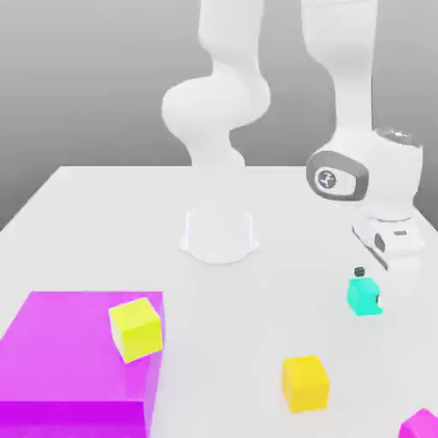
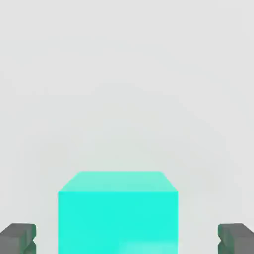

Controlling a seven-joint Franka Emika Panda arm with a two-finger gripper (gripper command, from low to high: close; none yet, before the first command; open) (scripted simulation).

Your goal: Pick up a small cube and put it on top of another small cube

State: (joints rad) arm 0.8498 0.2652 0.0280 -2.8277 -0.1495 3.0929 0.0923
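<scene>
The teal cube (image 1: 365,296) sits on the white surface (image 1: 257,291) at the exterior view's right, between the spread fingertips (image 2: 19,238) of the tool (image 1: 368,282), apparently not yet pinched. To grip well, I'd keep it centred between the pads, sink a little lower, then press squarely on opposite faces before lifting toward the yellow cube (image 1: 305,383).

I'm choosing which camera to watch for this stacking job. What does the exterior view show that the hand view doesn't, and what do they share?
Exterior view alone: the white arm and its base, the big magenta block with a yellow cube on it, a second yellow cube on the table, and a magenta corner at the edge.

Hand view alone: both dark fingers standing open, one either side of the teal cube, gaps between.

Shared: the teal cube resting on the white table, under the gripper.
</scene>
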